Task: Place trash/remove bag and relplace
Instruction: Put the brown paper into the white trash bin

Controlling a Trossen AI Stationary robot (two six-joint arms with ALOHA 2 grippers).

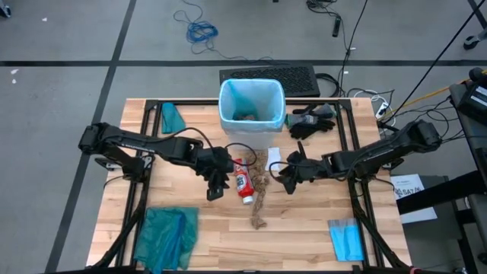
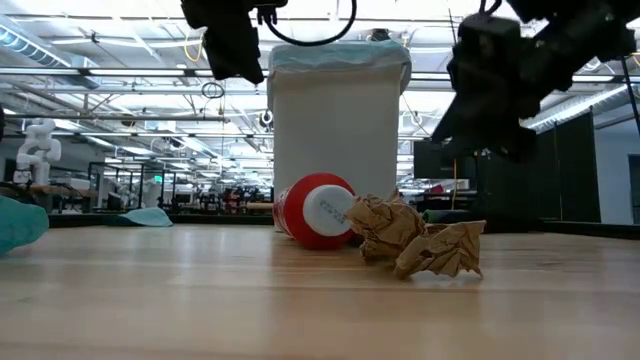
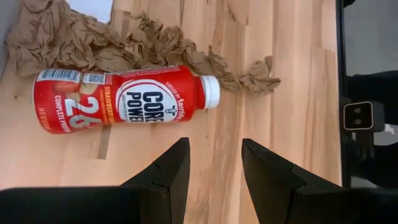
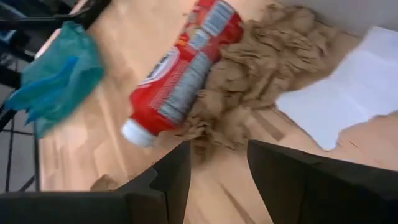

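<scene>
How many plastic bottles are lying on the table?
1: the red-and-white bottle lies on its side mid-table beside crumpled brown paper, in front of the bin. Others could be hidden inside the bin.

Light wooden desk (image 1: 304, 228) on a dark frame. Near the far edge, in the middle, a white bin (image 1: 252, 114) standing upright. Beside it, toward the right, a pair of black gloves (image 1: 312, 122). Behind the bin, on the grey floor, a black keyboard (image 1: 268, 76). Farther back, a coiled blue cable (image 1: 202, 31). At the front left corner, a teal-green plastic bag (image 1: 166, 234); at the front right, a small folded blue sheet (image 1: 347, 239).
</scene>
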